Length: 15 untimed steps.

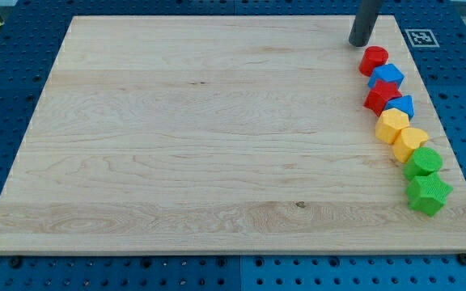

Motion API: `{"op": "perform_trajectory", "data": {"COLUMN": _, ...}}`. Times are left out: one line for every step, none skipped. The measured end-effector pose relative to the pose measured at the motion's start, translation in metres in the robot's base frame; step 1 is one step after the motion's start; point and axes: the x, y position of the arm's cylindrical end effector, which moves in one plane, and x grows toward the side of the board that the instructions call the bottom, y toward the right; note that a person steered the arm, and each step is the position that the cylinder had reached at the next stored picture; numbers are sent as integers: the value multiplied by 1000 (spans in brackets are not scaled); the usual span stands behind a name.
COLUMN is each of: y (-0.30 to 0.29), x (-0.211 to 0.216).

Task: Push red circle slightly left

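Observation:
The red circle (pixel 373 60) lies near the view's top right, at the top end of a curved row of blocks. My tip (pixel 359 43) rests on the wooden board just above and to the left of the red circle, very close to it. Below the red circle in the row come a blue block (pixel 387 77), a red star-like block (pixel 383 97), a second blue block (pixel 400 106), two yellow blocks (pixel 392 126) (pixel 411 143), a green round block (pixel 423 162) and a green star block (pixel 428 194).
The wooden board (pixel 201 137) lies on a blue perforated table. A black-and-white marker tag (pixel 420 37) sits at the board's top right corner. The row of blocks runs close to the board's right edge.

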Motion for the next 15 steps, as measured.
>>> {"op": "perform_trajectory", "data": {"y": 0, "x": 1}}
{"op": "perform_trajectory", "data": {"y": 0, "x": 1}}
{"op": "perform_trajectory", "data": {"y": 0, "x": 0}}
{"op": "perform_trajectory", "data": {"y": 0, "x": 0}}
{"op": "perform_trajectory", "data": {"y": 30, "x": 0}}
{"op": "perform_trajectory", "data": {"y": 79, "x": 16}}
{"op": "perform_trajectory", "data": {"y": 69, "x": 54}}
{"op": "perform_trajectory", "data": {"y": 67, "x": 54}}
{"op": "perform_trajectory", "data": {"y": 40, "x": 54}}
{"op": "perform_trajectory", "data": {"y": 6, "x": 54}}
{"op": "perform_trajectory", "data": {"y": 7, "x": 54}}
{"op": "perform_trajectory", "data": {"y": 65, "x": 57}}
{"op": "perform_trajectory", "data": {"y": 91, "x": 82}}
{"op": "perform_trajectory", "data": {"y": 78, "x": 81}}
{"op": "perform_trajectory", "data": {"y": 52, "x": 77}}
